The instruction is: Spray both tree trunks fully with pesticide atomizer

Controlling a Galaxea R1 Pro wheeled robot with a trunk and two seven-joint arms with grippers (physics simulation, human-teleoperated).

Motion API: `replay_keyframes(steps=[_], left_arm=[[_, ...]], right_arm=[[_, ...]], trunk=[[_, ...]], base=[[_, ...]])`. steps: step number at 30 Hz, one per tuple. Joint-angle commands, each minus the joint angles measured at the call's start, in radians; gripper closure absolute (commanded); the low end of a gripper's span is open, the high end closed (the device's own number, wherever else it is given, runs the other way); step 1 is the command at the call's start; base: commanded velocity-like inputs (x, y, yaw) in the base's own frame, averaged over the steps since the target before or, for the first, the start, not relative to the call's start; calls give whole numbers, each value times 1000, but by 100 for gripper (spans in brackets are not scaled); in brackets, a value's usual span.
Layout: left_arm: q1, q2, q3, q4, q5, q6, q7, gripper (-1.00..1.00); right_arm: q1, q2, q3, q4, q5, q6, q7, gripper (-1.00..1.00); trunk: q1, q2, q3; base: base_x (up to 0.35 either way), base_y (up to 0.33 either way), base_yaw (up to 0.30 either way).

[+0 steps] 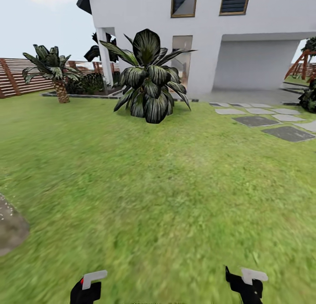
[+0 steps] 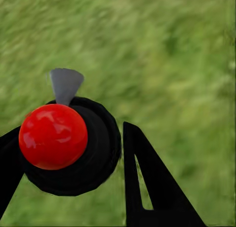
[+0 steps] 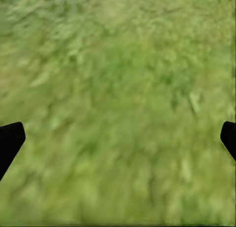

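The left gripper grips the pesticide atomizer, red ball on black, low at near left. The right gripper gapes wide over bare lawn. A striped palm-like plant stands ahead before the white house; paving slabs lie far right.
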Motion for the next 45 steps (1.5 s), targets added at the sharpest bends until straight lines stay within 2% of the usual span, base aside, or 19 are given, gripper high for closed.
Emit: replay_keyframes(steps=[1, 45], left_arm=[[-1, -1, 7, 0, -11, -3, 2, 100], [-1, 1, 10, 13, -10, -1, 0, 100]], right_arm=[[-1, 1, -5, 2, 10, -4, -1, -100], [-1, 1, -4, 2, 10, -4, -1, -100]], trunk=[[0, 0, -1], [0, 0, -1]], base=[[-95, -262, -300], [-4, -273, -300]])
